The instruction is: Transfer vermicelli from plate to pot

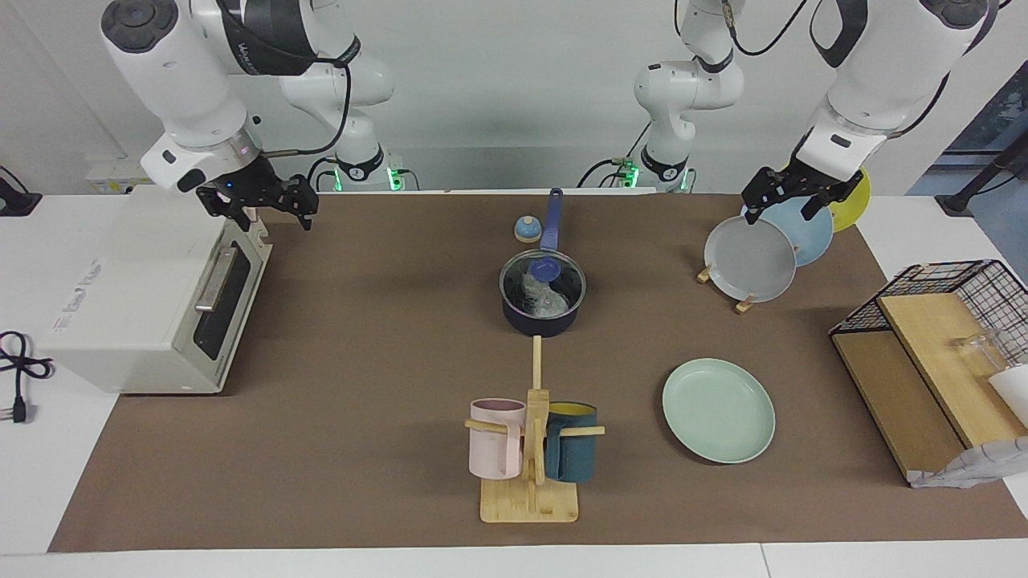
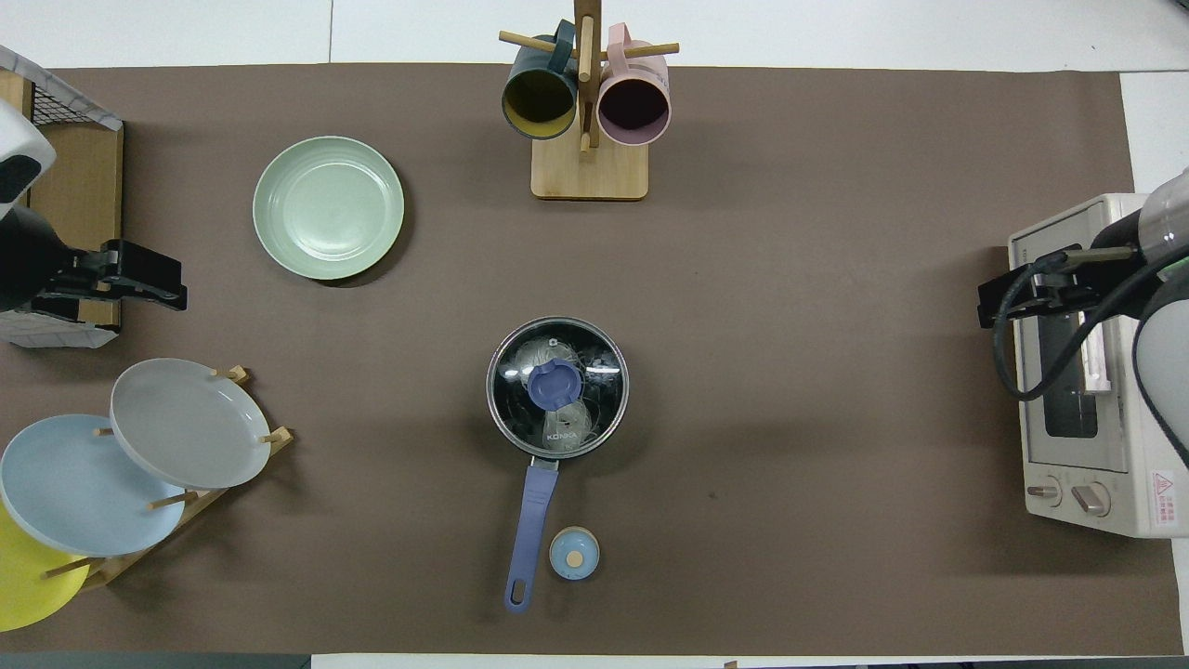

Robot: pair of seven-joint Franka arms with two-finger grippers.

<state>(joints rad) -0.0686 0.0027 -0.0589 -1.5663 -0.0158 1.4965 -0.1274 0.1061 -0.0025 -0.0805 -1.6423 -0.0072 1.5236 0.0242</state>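
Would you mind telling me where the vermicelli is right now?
The vermicelli sits inside the pot under the glass lid, mid-table, nearer the robots than the mug rack; the green plate is bare.

Pot (image 1: 541,309) (image 2: 557,387): small, dark navy, upright mid-table, long blue handle (image 1: 552,218) (image 2: 531,525) pointing toward the robots. Glass lid (image 1: 543,280) (image 2: 557,386) with blue knob sits on it, closed.

Vermicelli (image 1: 540,297) (image 2: 543,353): pale, glassy clumps visible through the lid, inside the pot.

Plate (image 1: 718,410) (image 2: 328,207): round, pale mint green, shallow raised rim, lying flat and bare. Farther from the robots than the pot, well apart from it, toward the left arm's end of the table.
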